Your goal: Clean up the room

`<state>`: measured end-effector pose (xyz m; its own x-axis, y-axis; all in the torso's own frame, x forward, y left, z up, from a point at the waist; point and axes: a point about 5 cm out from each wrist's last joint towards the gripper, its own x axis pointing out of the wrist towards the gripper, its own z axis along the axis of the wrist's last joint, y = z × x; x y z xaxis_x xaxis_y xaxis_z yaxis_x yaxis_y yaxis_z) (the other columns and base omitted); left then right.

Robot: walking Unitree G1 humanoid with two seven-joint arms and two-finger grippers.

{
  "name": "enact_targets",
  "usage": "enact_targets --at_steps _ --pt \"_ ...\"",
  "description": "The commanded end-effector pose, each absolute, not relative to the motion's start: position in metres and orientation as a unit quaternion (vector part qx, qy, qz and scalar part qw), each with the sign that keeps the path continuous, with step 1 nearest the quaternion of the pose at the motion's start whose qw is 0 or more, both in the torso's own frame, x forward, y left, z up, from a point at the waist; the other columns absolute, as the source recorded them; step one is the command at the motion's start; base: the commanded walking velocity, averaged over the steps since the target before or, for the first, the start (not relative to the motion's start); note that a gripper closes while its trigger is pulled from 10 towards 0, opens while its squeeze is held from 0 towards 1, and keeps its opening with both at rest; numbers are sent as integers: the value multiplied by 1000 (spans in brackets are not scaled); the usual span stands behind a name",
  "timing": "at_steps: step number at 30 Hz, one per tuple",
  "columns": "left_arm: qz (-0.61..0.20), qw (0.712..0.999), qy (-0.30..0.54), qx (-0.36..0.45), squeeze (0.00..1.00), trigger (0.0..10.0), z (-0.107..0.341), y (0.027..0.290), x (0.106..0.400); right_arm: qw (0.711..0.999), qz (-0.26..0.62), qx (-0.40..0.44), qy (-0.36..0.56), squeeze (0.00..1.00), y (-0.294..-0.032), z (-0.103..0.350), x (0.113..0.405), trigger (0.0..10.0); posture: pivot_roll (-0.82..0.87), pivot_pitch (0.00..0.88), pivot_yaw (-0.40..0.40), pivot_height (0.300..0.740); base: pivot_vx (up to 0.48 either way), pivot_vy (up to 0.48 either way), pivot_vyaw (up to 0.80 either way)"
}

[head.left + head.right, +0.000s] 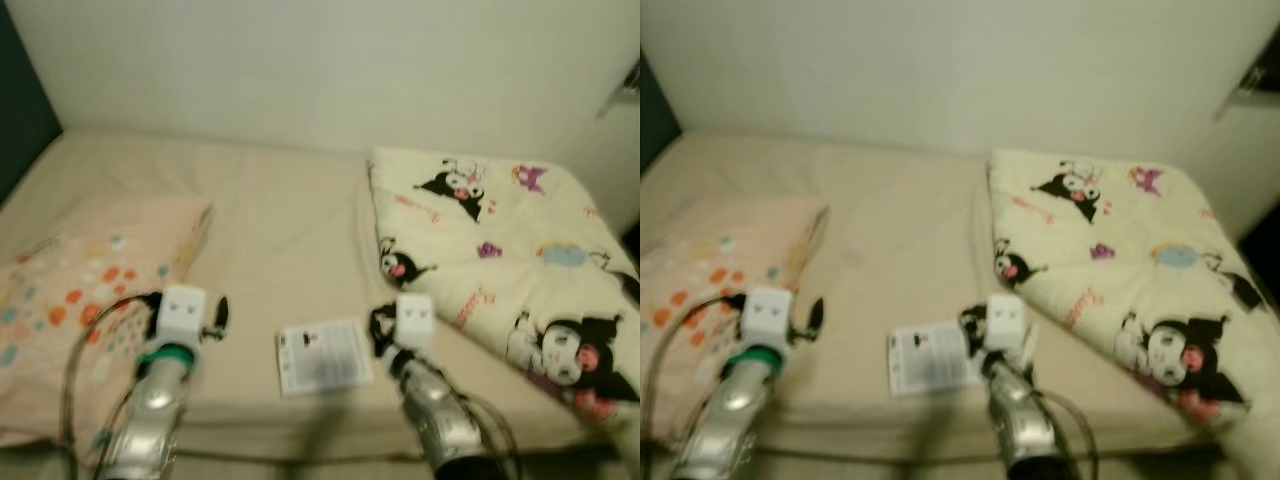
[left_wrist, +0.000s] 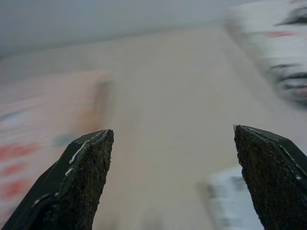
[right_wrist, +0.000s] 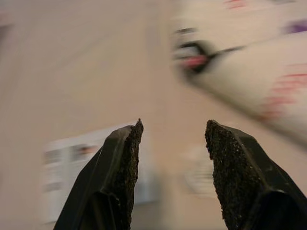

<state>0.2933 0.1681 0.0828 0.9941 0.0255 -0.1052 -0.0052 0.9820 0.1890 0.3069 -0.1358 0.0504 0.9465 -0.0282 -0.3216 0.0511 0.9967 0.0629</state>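
On the beige bed (image 1: 290, 230), a white paper booklet (image 1: 322, 356) lies flat near the front edge, between the two arms. The left gripper (image 2: 172, 143) hangs over the sheet just beside a pink pillow with dots (image 1: 80, 290), its fingers spread wide and holding nothing. The right gripper (image 3: 173, 139) is just beside the booklet, next to a folded cartoon blanket (image 1: 500, 260), its fingers partly apart and holding nothing too.

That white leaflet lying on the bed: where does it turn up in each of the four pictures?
Left eye: leaflet, low centre, between both arms.
Right eye, left of centre.
Left wrist: blurred white patch beside one finger.
Right wrist, behind one finger.
Shared landmark: cartoon quilt.
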Motion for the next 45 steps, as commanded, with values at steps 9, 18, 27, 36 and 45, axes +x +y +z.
enact_targets --at_steps 9,18,27,36,45 --pt "20 993 57 97 0 10000 82 174 292 985 -25 34 169 0 -136 49 306 10000 114 0 -29 740 0 -463 0" --pt "22 994 56 95 0 10000 82 174 292 985 -26 33 169 0 -137 49 307 10000 111 0 -31 740 0 -464 0" --pt "33 996 70 39 0 10000 81 175 292 985 -27 34 169 0 -138 49 306 10000 111 0 -33 740 0 110 0" --pt "41 996 69 43 0 10000 80 178 291 984 -26 34 170 0 -138 49 306 10000 111 0 -33 740 0 480 0" --pt "33 996 48 64 0 10000 87 180 293 981 -33 82 172 0 -140 47 306 10000 111 0 -33 740 0 0 0"
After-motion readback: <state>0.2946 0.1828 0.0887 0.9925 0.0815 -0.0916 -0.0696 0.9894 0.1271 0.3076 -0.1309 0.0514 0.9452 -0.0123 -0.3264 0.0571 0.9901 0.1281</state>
